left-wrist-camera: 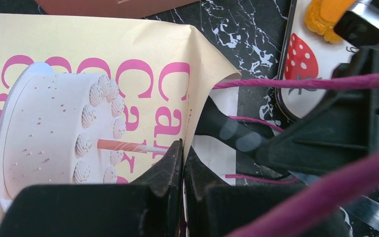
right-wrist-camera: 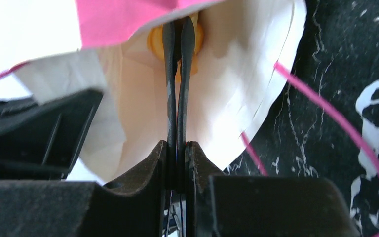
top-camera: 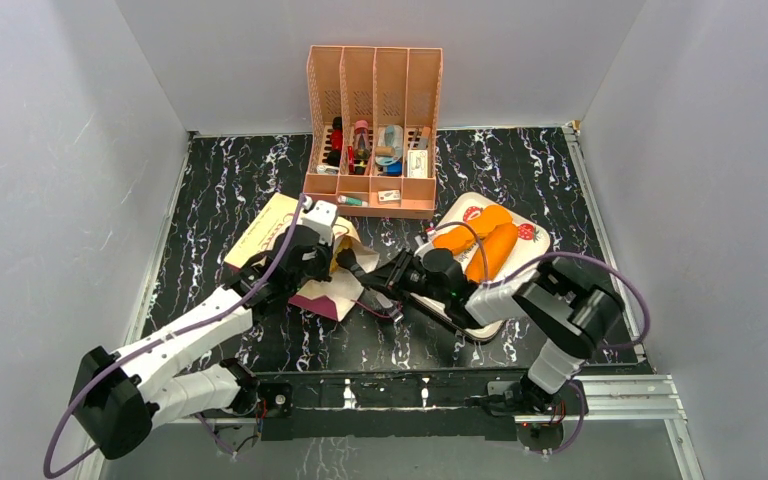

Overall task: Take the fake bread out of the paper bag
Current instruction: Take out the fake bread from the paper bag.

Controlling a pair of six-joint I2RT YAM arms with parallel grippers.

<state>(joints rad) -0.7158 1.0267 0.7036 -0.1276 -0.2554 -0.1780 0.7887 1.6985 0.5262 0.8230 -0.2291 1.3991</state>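
While its black fingers reach deep into the bag mouth, the right gripper [right-wrist-camera: 177, 35] has its jaws drawn to a narrow slit. They seem to pinch the edge of a glossy yellow-orange toy bread piece [right-wrist-camera: 153, 43] lying at the far end inside, though the grip itself is not fully visible. Around them is the cream paper bag with pink cake lettering [left-wrist-camera: 79, 59], lying on its side. The left gripper [left-wrist-camera: 183, 148] is clamped tight on the bag's rim, holding the mouth up and open, and the thin pink cord handle [right-wrist-camera: 325, 103] trails onto the black marbled table [top-camera: 220, 190]. Just right of the bag, two long orange toy loaves [top-camera: 482, 245] already lie on the white strawberry-print tray [top-camera: 465, 205]. By my judgement the task is partly done: at least this one piece remains to be drawn out.
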